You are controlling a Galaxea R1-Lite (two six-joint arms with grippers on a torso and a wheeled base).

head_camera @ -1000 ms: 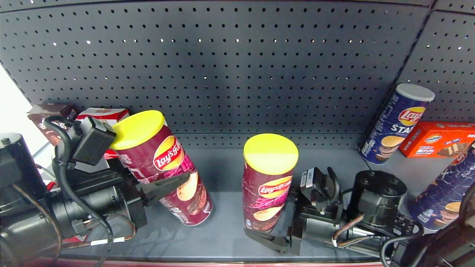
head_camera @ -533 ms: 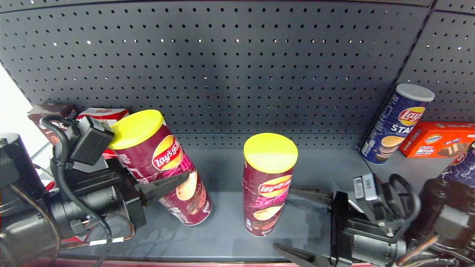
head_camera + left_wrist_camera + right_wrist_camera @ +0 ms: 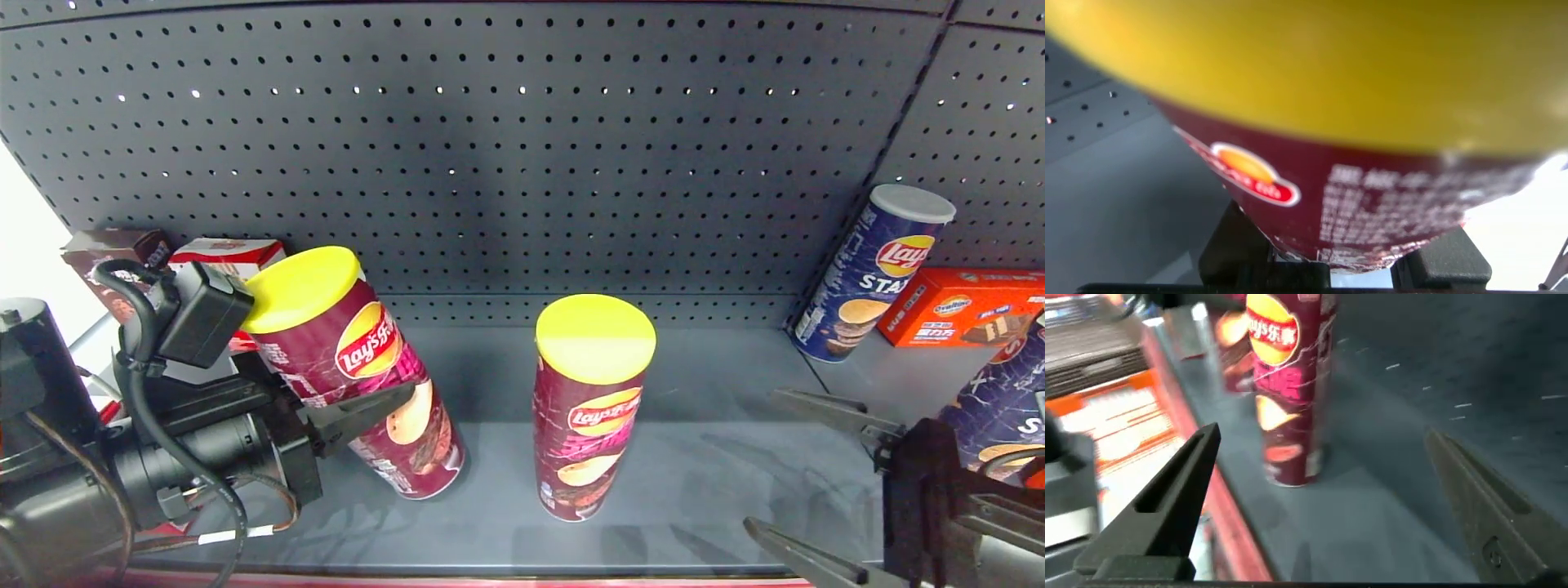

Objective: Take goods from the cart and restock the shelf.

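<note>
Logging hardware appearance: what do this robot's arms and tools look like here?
Left arm: matte black, cylindrical wrist housing, boxy black camera with a looped black cable, white tag on a thinner wire. Left tool and right tool: two flat, tapering dark-grey fingers each.

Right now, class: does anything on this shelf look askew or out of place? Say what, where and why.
The left maroon can, shut in the left gripper, leans markedly leftward, while the middle can stands upright and free. Nothing looks spilled or damaged.
</note>
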